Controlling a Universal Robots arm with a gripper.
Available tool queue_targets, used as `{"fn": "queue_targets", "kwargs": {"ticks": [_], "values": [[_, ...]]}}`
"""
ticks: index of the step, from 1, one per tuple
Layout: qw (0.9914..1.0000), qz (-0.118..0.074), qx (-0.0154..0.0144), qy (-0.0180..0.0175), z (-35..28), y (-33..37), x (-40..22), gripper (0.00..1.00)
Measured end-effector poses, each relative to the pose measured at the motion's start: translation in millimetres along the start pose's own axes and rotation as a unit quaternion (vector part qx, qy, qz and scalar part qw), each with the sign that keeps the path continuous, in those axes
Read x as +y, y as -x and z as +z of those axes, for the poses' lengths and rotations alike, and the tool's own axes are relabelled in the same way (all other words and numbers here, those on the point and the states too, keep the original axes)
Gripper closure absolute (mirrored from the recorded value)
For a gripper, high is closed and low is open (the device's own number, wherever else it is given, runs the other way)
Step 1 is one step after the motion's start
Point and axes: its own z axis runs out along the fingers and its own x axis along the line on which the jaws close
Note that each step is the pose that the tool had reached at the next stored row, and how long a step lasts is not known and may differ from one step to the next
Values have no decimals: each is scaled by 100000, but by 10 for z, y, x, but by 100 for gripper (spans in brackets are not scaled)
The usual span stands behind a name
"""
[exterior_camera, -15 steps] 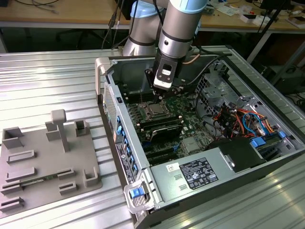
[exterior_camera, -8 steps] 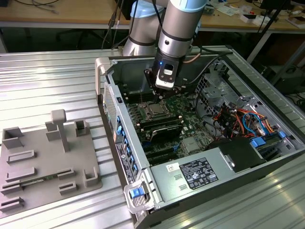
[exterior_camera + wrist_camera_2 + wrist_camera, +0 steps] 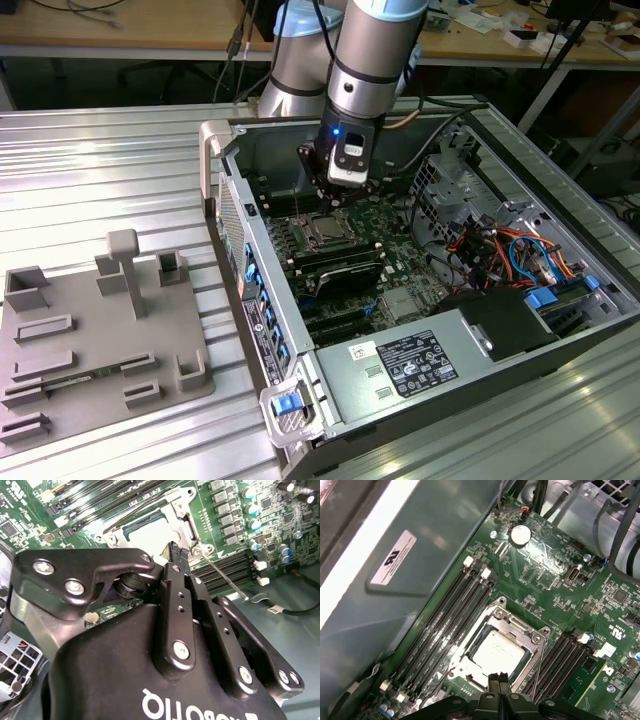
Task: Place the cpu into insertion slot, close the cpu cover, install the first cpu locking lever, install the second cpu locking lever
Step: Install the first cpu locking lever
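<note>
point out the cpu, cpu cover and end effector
cpu [image 3: 497, 652], first wrist view, centre of its silver top
cpu cover [image 3: 517, 625], first wrist view, frame edge
end effector [image 3: 499, 678], first wrist view, between fingertips

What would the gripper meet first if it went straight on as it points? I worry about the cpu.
Probably the cover's edge beside the cpu, not the cpu itself: the gripper hangs just over that rim, though depth is unclear.

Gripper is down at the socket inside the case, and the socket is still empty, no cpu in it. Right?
Not empty. In the first wrist view the cpu sits in the insertion slot, with the cpu cover framing it. The rest holds: the gripper is down at the slot's edge inside the case.
</note>
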Motion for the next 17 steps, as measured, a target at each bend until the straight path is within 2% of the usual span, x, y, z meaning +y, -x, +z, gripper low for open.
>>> {"fn": "queue_targets", "kwargs": {"ticks": [8,17], "values": [[99999,-521,-16,15,-1,-55,-79,89],[99998,-564,-14,20,0,-56,-81,89]]}}
